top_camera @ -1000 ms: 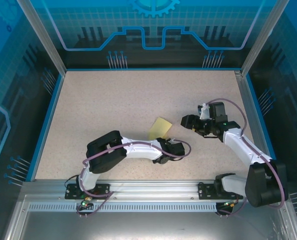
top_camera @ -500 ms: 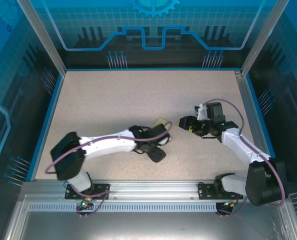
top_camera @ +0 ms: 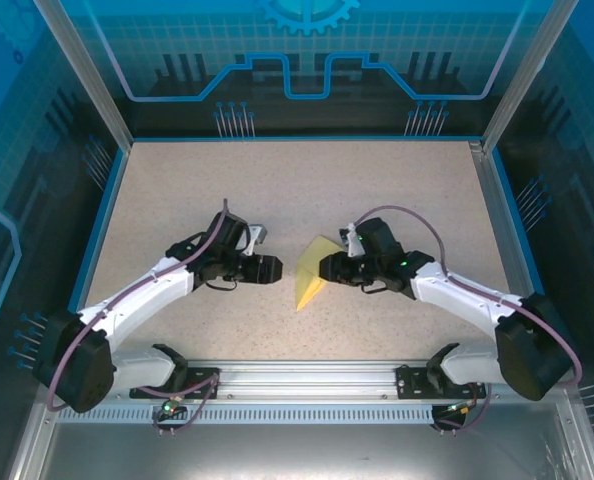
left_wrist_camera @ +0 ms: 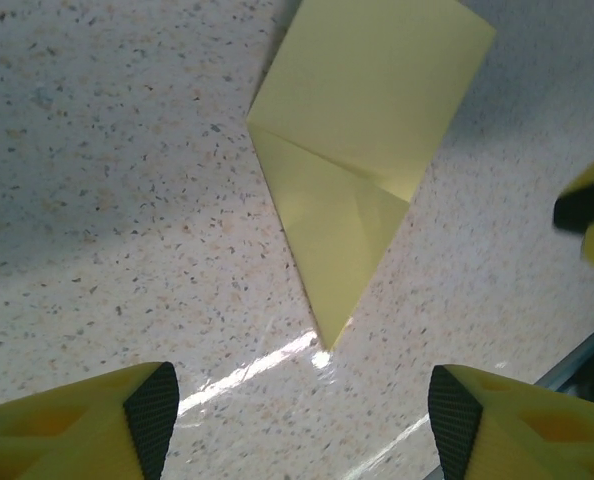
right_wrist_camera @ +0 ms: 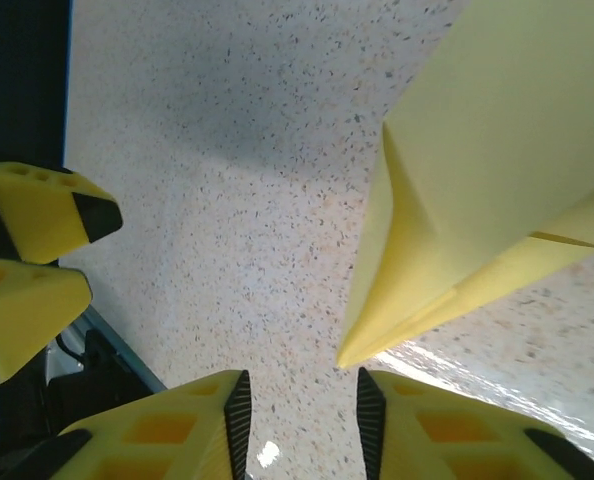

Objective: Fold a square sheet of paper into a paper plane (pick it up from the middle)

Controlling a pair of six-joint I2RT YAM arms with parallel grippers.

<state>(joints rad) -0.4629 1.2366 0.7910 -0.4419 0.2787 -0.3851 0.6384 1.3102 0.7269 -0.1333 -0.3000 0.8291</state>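
Well, square sheet of paper [left_wrist_camera: 357,150]: lay mid-table; left wrist view showed wedge creases.
Left gripper [top_camera: 275,270]: jaws stood wide, left of it.
Right gripper [right_wrist_camera: 299,410]: jaws narrow, empty, right.

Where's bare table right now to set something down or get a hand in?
Free: the far half of the table, between the back wall and the left claw and right claw; also the near strip between the paper and the front rail. Crowded: the middle, both claws close beside the paper.
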